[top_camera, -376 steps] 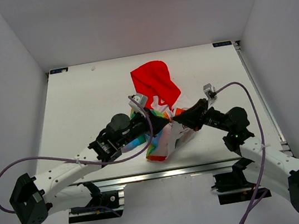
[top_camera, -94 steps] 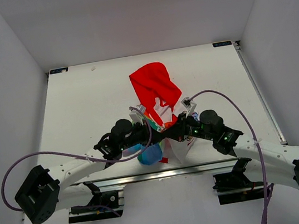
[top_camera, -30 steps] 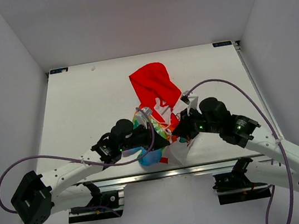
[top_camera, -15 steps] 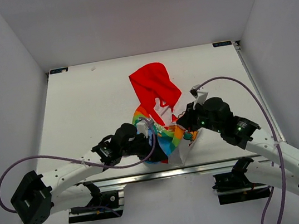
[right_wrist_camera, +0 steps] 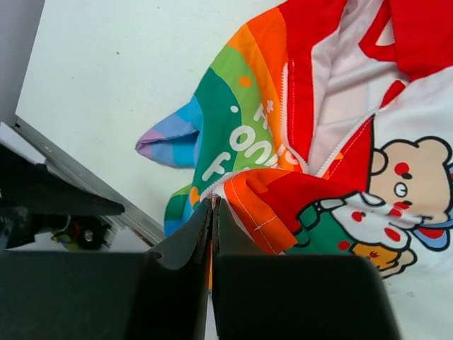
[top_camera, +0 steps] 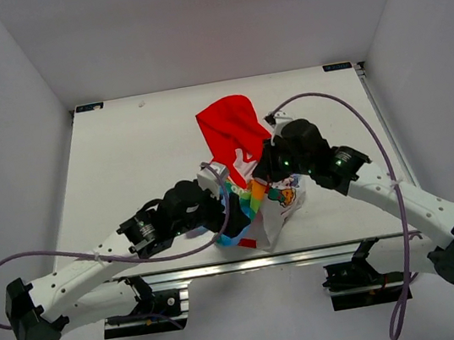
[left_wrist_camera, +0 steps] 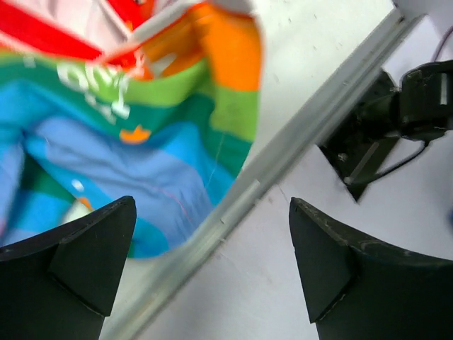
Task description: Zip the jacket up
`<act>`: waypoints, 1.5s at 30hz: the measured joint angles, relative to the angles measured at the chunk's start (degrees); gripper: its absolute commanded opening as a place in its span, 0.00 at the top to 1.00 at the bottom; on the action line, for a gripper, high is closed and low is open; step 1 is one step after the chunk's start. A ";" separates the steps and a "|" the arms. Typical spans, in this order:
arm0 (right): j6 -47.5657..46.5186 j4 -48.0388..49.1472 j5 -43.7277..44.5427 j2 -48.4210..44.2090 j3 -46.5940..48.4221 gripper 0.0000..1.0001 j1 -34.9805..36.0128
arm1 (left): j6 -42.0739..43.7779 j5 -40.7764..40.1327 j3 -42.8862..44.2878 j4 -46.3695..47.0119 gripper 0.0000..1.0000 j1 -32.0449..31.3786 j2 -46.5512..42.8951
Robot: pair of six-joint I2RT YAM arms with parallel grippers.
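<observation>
At the near edge of the table (top_camera: 122,151) the jacket (top_camera: 235,135) is bunched, hood farthest; its front edge is pinched by the clenched right gripper (right_wrist_camera: 213,205) (seemingly to tauten the zip); the left gripper (left_wrist_camera: 211,212) is held spread, empty, over it.

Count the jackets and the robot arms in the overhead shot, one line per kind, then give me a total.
jacket: 1
robot arms: 2
total: 3
</observation>
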 measured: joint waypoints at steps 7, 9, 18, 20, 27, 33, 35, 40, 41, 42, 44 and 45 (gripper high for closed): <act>2.29 -6.58 -2.27 10.34 12.85 1.00 0.00 | 10.93 -22.47 9.55 -0.31 0.02 -16.87 7.85; 2.84 -7.54 -3.23 11.74 13.88 1.00 0.00 | 13.25 -30.67 11.98 -0.37 0.04 -21.05 11.56; 3.80 -9.75 -6.43 12.04 13.94 1.00 0.00 | 22.47 -50.34 13.75 1.51 0.18 -23.15 19.32; 4.04 -9.92 -6.86 11.89 13.94 1.00 0.00 | 23.96 -52.04 13.75 2.60 0.22 -23.15 19.41; 4.61 -9.97 -8.98 11.80 13.94 1.00 0.00 | 28.89 -54.49 12.70 7.82 0.24 -23.19 20.37; 4.81 -10.01 -9.07 11.80 13.94 1.00 -0.22 | 30.62 -54.53 12.63 8.61 0.12 -23.56 23.69; 4.83 -10.01 -9.07 11.80 13.94 1.00 -0.28 | 30.51 -54.21 12.63 8.85 0.12 -23.80 23.78; 5.07 -10.01 -9.16 11.72 13.94 1.00 -0.33 | 30.58 -54.01 12.28 12.02 0.26 -23.91 23.71; 5.18 -10.01 -9.18 11.61 13.94 1.00 -0.33 | 30.69 -54.55 12.11 12.48 0.30 -23.91 23.76; 5.29 -10.01 -9.25 11.41 13.94 1.00 -0.39 | 30.73 -54.95 11.96 12.81 0.34 -23.91 23.93; 5.44 -9.99 -9.33 10.95 13.94 1.00 -0.55 | 31.08 -56.35 11.93 13.42 0.43 -23.91 24.92; 5.49 -10.01 -9.35 10.69 13.94 1.00 -0.57 | 31.47 -57.09 11.93 13.62 0.43 -23.91 25.64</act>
